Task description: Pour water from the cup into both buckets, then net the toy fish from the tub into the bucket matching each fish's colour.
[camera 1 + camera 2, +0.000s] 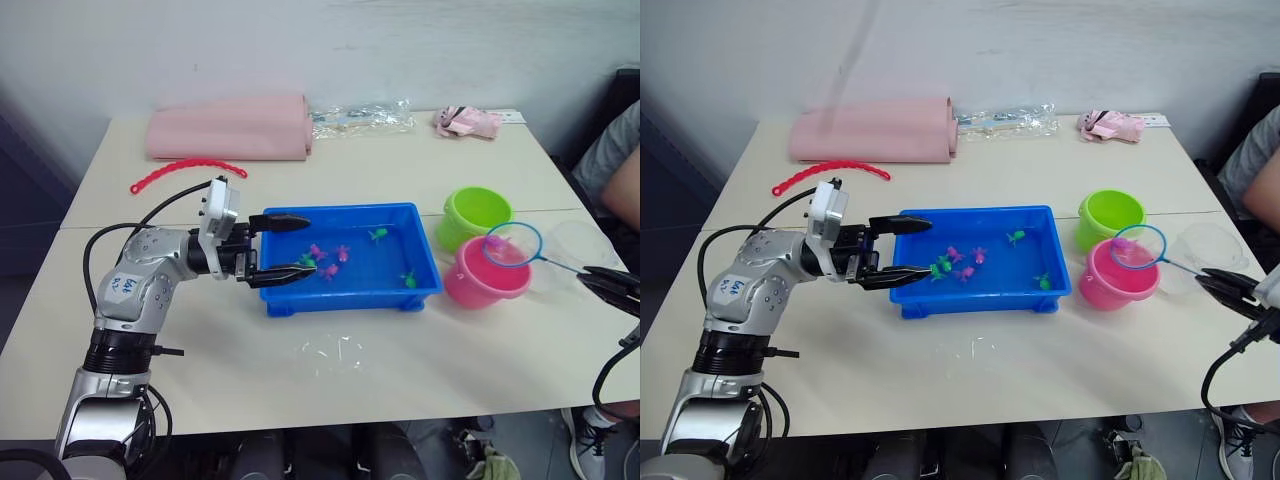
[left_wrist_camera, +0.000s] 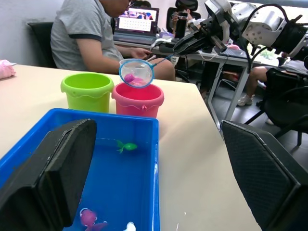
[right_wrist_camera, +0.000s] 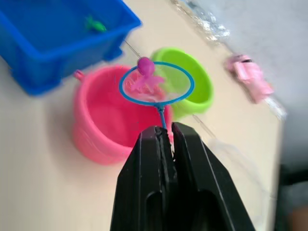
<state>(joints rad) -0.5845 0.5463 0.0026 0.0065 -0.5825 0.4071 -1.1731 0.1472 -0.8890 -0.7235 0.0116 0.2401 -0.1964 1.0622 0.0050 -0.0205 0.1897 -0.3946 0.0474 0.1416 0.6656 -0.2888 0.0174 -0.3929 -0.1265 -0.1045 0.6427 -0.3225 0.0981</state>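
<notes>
Beige table (image 1: 420,190): net (image 3: 156,83) holds a pink fish (image 3: 146,66) over the pink bucket (image 1: 484,276), green bucket (image 1: 472,215) at its 11 o'clock, tub (image 1: 349,300) at 9. Right gripper (image 3: 165,132) clamped on the net handle; left gripper (image 1: 288,247) spread wide at the tub's 9 o'clock wall.

Glossy blue plastic tub (image 1: 420,262), smooth shiny pink bucket (image 3: 96,120) and lime bucket (image 1: 476,212), fine mesh net (image 3: 156,83), matt pale bench (image 1: 300,380), soft pink cloth (image 1: 230,128), crinkly clear wrap (image 1: 360,119).
</notes>
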